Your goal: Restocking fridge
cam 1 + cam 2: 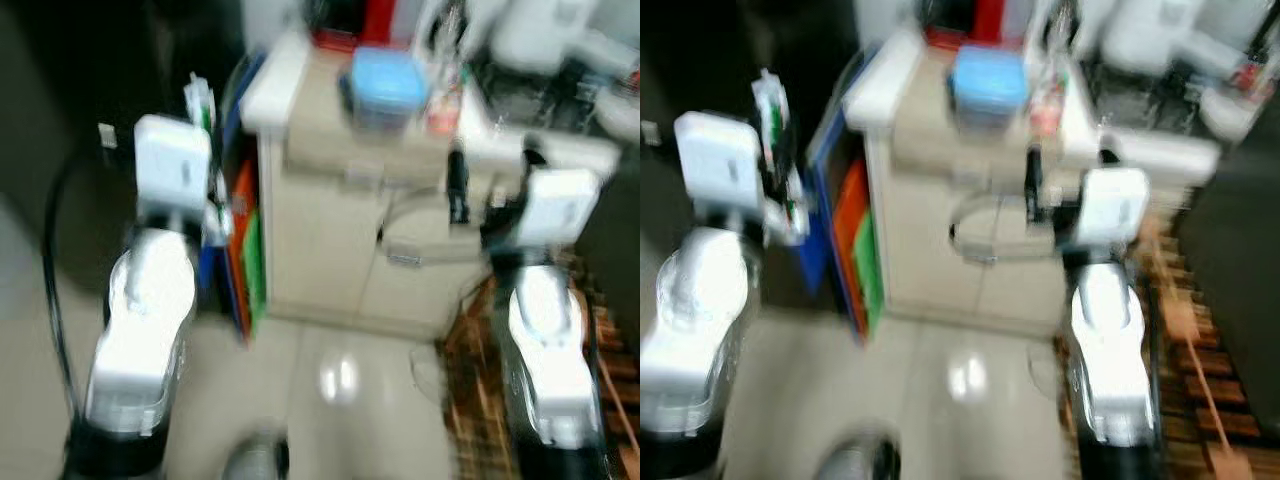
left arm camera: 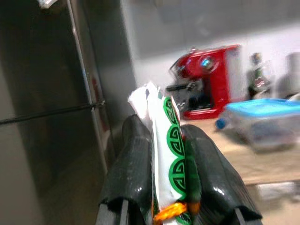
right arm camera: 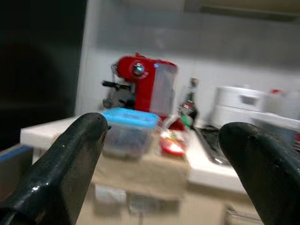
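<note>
My left gripper (image 2: 161, 130) is shut on a white packet with green round marks (image 2: 168, 159), held upright between its black fingers (image 2: 131, 168). In the head views the packet (image 1: 200, 100) sticks up above the left wrist, next to the dark fridge front (image 2: 47, 93) on the left. My right gripper (image 3: 164, 140) is open with nothing between its fingers (image 3: 70, 154). It is raised in front of the beige cabinet (image 1: 330, 250), with its fingers (image 1: 458, 185) near the counter edge. The head views are blurred.
On the counter top stand a blue-lidded clear container (image 1: 385, 85), a red coffee machine (image 3: 140, 79) and bottles. Orange, green and blue flat things (image 1: 245, 250) lean between cabinet and fridge. A brown wooden rack stands at the right on the glossy tile floor (image 1: 340, 400).
</note>
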Tool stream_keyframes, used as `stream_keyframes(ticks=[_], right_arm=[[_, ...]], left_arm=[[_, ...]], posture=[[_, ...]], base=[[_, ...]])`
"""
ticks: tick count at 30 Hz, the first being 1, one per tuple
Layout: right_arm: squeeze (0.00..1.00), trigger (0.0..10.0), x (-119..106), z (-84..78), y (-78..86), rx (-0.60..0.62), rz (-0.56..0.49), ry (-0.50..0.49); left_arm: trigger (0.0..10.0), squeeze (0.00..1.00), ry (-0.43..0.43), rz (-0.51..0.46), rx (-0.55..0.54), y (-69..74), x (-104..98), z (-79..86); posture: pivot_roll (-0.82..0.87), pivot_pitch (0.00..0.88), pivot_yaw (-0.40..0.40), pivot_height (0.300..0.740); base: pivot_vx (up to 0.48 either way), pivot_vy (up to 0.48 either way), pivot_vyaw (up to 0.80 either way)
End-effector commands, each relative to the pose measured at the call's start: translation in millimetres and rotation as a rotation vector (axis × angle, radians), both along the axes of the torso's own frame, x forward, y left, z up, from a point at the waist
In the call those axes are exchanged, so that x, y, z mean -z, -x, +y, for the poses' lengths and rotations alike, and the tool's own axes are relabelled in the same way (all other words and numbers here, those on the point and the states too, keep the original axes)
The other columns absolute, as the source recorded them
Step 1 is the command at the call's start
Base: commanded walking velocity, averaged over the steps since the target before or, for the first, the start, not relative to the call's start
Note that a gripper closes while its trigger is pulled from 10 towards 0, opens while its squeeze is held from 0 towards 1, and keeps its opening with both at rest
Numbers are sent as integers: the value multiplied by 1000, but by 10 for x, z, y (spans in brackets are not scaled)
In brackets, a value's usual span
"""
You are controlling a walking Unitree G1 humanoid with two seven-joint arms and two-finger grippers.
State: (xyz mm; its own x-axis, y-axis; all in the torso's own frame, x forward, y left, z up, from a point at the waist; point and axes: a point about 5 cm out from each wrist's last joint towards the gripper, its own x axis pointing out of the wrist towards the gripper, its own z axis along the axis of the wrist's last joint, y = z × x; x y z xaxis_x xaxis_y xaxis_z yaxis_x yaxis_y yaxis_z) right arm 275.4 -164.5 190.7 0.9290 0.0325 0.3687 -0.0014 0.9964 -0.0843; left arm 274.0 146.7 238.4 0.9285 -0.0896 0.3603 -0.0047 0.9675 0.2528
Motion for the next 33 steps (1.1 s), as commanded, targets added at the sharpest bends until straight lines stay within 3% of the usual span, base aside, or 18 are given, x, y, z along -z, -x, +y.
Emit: stream_keyframes(ticks=[1,4,15,18,22,23,27,33], right_arm=[[78,10000,-61,3,-5,-8,-22,1],[78,10000,-28,1,-8,-11,-5,7],[90,10000,94,4,-8,-36,56,38],[94,10000,118,45,14,-74,49,66],[98,10000,129,-40,-35,-38,62,41],[98,10000,145,-136,-73,6,75,8],[102,10000,174,-199,-103,51,85,-22],[98,10000,240,-175,-66,41,100,-3]], left_arm=[[10000,0,-18,-3,15,-20,-8,-38],[10000,0,-23,15,23,-26,37,-54],[10000,0,48,100,35,-42,252,-7],[10000,0,82,144,51,-112,377,-4],[10000,0,148,187,110,-148,442,-76],[10000,0,191,214,158,-174,461,-139],[10000,0,176,210,189,-217,468,-199],[10000,0,118,202,200,-150,504,-122]], posture=[[10,0,-58,740],[9,0,-58,740],[-4,2,-59,740],[-13,0,-55,740],[-25,0,-50,740],[-34,0,-40,740],[-33,0,-32,740],[-18,0,-36,740]], base=[[0,0,0],[0,0,0],[0,0,-745],[0,0,-760],[0,0,-758],[0,0,-750],[0,0,-744],[0,0,-742]])
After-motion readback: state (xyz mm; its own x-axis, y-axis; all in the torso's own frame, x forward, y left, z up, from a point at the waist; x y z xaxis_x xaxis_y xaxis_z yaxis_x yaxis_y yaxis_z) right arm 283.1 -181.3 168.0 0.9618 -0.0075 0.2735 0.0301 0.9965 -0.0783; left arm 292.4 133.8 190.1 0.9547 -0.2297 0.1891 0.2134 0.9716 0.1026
